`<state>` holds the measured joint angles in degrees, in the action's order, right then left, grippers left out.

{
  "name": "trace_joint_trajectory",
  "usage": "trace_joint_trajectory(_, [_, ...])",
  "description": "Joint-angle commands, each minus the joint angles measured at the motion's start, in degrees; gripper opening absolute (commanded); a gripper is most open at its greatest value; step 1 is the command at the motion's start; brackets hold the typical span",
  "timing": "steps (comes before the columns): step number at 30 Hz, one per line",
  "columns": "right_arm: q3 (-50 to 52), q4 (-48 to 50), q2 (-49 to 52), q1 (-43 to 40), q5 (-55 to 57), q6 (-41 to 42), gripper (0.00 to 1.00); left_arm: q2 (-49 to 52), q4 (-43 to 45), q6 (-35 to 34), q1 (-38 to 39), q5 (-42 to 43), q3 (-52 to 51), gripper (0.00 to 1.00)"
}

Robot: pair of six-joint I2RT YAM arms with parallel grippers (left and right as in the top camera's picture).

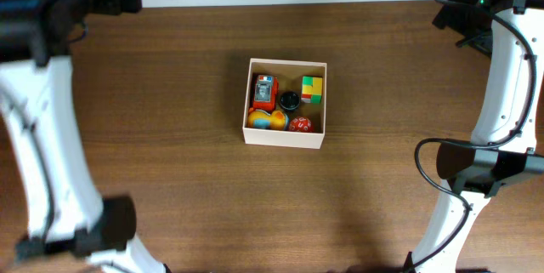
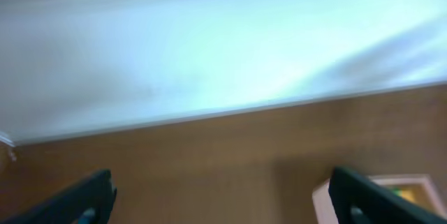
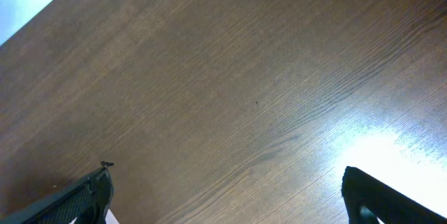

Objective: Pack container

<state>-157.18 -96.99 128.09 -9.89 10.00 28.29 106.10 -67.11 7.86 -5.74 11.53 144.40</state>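
Observation:
The container (image 1: 285, 139), a square shallow box with white walls, sits at the middle of the table. Inside it lie a red and blue toy car (image 1: 264, 91), a black round piece (image 1: 289, 100), a green, yellow and red block (image 1: 312, 88), a yellow-orange toy (image 1: 265, 120) and a red ball (image 1: 300, 124). My left gripper (image 2: 220, 199) is open and empty, far back left of the container, whose corner (image 2: 419, 185) shows beside its right finger. My right gripper (image 3: 227, 196) is open and empty over bare wood at the far right.
The wooden table (image 1: 170, 94) ends at a white wall along the back edge (image 2: 209, 56). The white arm links stand at the left side (image 1: 42, 137) and the right side (image 1: 501, 94) of the table.

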Motion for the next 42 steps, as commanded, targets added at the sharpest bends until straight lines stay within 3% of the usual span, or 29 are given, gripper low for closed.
trace_joint_trajectory(1, [-0.2,-0.3,-1.2,-0.3,0.1,0.1,0.99,-7.3,4.7,0.6,0.0,1.6,-8.9,0.99])
trace_joint_trajectory(4, [-0.2,-0.3,-1.2,-0.3,0.1,0.1,0.99,-14.8,12.2,0.6,-0.1,1.8,-21.2,0.99])
trace_joint_trajectory(12, [-0.2,-0.3,-1.2,-0.3,0.1,0.1,0.99,-39.3,39.8,0.9,-0.1,1.7,-66.1,0.99])
trace_joint_trajectory(21, [-0.2,-0.3,-1.2,-0.3,0.1,0.1,0.99,-60.6,57.1,4.5,-0.1,1.6,-101.1,0.99])
trace_joint_trajectory(30, [-0.2,-0.3,-1.2,-0.3,0.1,0.1,0.99,-75.1,70.9,4.7,-0.1,1.6,-125.5,0.99])
trace_joint_trajectory(42, [-0.2,-0.3,-1.2,-0.3,0.1,0.1,0.99,-93.2,72.7,4.6,0.0,1.8,-140.8,0.99])
